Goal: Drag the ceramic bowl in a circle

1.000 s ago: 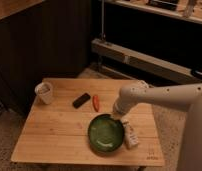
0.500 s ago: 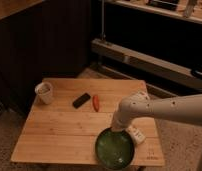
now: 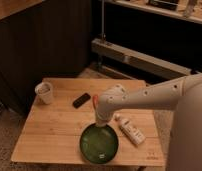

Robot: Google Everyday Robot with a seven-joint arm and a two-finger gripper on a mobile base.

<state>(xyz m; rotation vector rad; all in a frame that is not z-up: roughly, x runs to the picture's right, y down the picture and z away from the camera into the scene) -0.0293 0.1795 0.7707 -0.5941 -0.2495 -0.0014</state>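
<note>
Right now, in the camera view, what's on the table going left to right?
white cup → small black device → green bowl → white bottle. The end effector is at the bowl's far rim, so it has no separate place in the order.

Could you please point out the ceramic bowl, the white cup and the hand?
ceramic bowl (image 3: 99,146): camera view, centre of its inside.
white cup (image 3: 44,93): camera view, its side wall.
hand (image 3: 102,123): camera view, its tip at the bowl's far rim.

No text is readable; the tool (image 3: 102,121) rests at the far rim of the ceramic bowl (image 3: 99,146).
</note>
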